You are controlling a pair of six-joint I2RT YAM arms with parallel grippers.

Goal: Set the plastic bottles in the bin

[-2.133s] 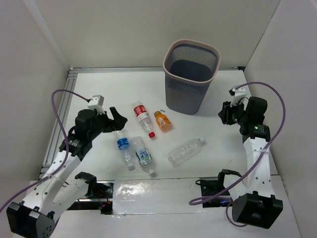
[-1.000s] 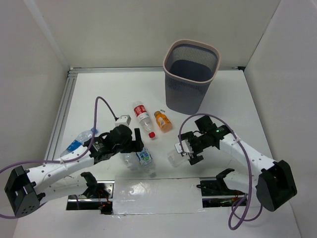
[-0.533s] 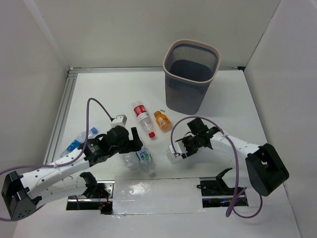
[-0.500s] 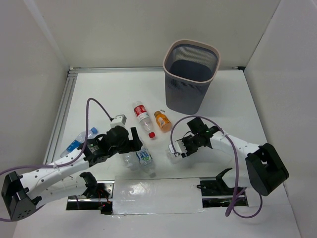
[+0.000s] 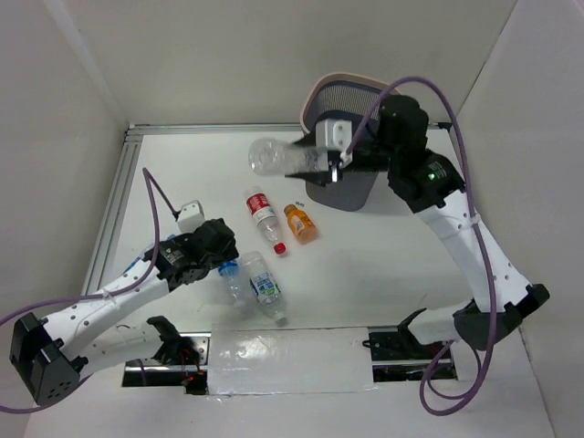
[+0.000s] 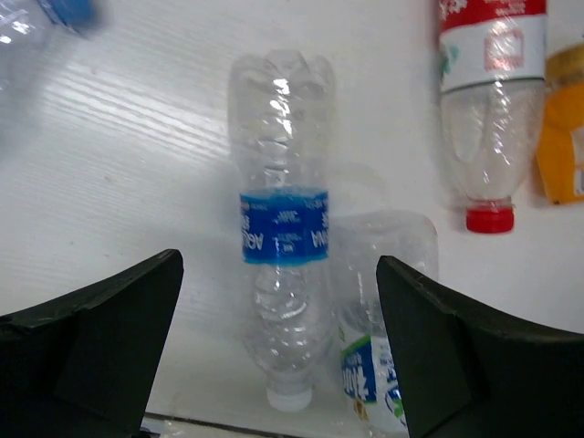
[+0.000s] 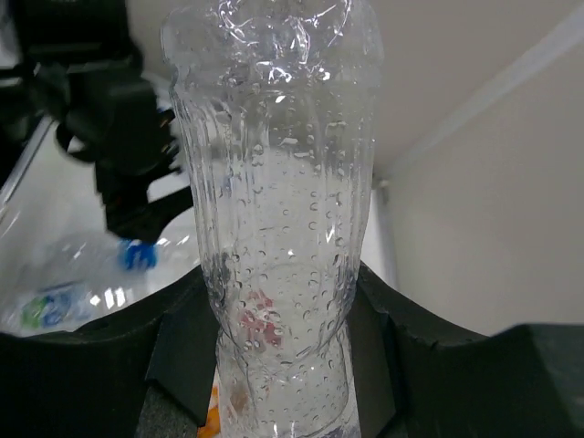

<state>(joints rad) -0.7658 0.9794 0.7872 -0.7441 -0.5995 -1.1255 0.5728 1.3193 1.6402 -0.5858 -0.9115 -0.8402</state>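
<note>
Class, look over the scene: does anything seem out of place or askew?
The unlabelled bottle is off the table, held sideways in the air by the right gripper near the bin; nothing looks spilled or damaged.

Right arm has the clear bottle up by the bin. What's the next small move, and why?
Probably shift it right, over the bin's mouth, before letting go. The right pincer grips the bottle sideways, and most of the bottle appears to hang left of the rim, so a release now could miss.
</note>
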